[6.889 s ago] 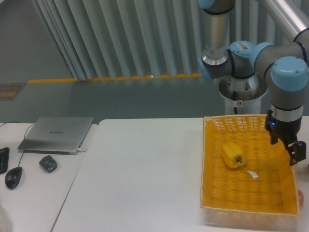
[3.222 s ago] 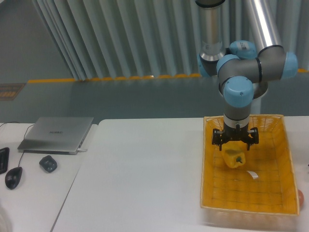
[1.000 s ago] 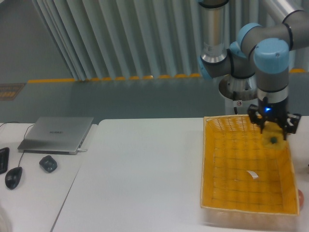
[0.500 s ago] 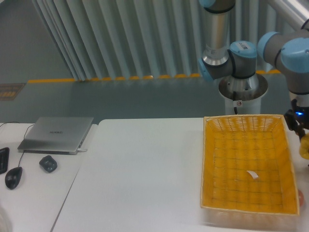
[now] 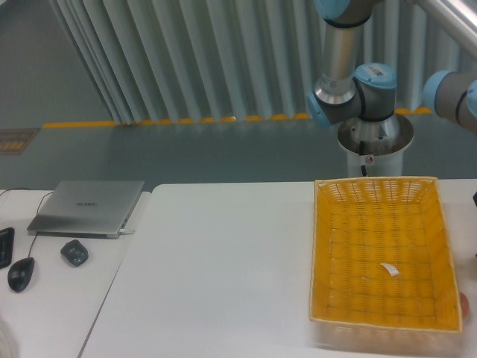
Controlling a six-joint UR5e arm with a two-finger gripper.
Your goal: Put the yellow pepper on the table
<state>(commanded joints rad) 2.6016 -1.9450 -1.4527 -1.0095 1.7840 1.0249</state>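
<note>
The yellow pepper is out of view. The white table [image 5: 223,261] fills the lower middle of the camera view. My gripper is past the right edge of the frame and does not show. Only the arm's base joints [image 5: 350,89] and a blue-capped joint [image 5: 455,89] at the upper right are visible. The large yellow woven basket [image 5: 320,253] stands on the right of the table and holds only a small white tag [image 5: 389,269].
A grey laptop [image 5: 88,206], a small dark object [image 5: 74,252] and a black mouse [image 5: 21,274] lie on the side desk at the left. A reddish object [image 5: 466,304] peeks in at the right edge beside the basket.
The gripper lifted the pepper out of the basket and carried it right. Half a second ago both were at the right edge; now both are out of frame.
</note>
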